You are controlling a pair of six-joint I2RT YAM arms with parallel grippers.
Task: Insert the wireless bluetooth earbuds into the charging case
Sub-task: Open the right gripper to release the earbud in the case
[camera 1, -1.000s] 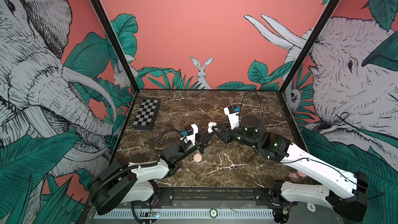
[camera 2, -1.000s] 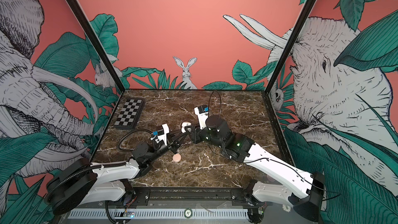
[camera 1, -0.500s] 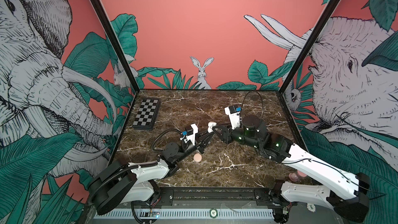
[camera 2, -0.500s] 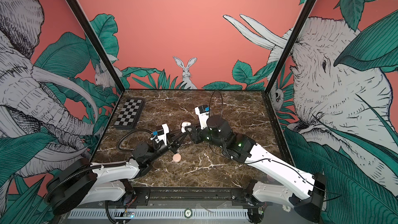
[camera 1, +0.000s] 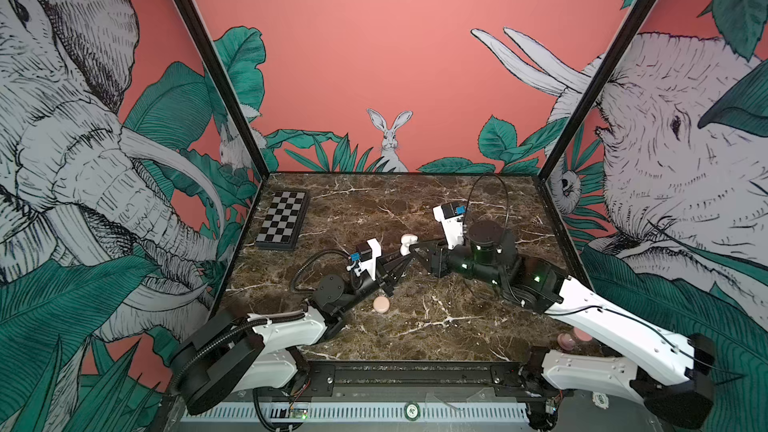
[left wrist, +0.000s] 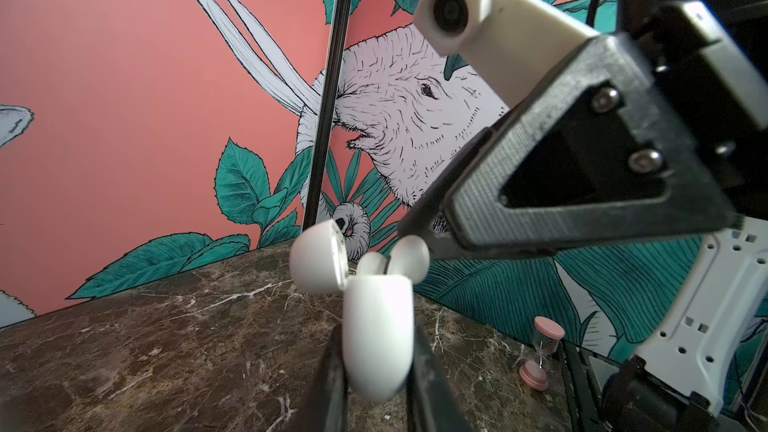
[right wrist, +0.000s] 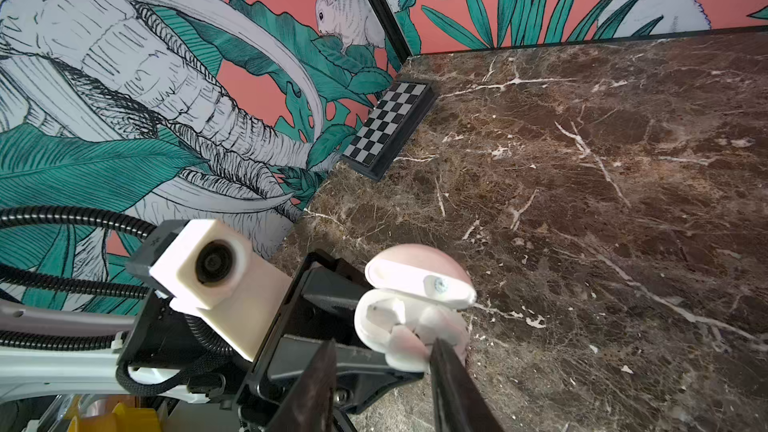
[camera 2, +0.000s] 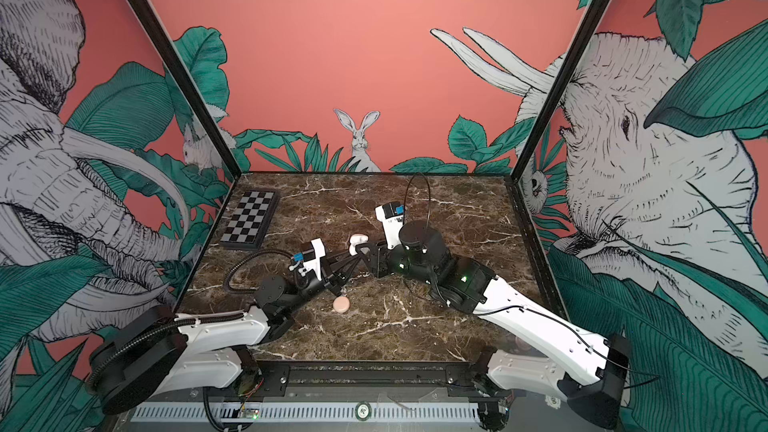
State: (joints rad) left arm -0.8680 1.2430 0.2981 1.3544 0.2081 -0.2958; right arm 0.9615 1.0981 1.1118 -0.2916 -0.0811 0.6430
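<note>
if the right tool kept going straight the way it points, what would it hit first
Likely the small white earbud in the open white charging case the left tool holds; exact gap unclear.

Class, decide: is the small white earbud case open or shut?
Open: the white plastic charging case has its rounded lid swung back from the body.

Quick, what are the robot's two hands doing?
Left gripper: closed on the charging case.
Right gripper: jaws apart by an earbud; grip cannot be told.
</note>
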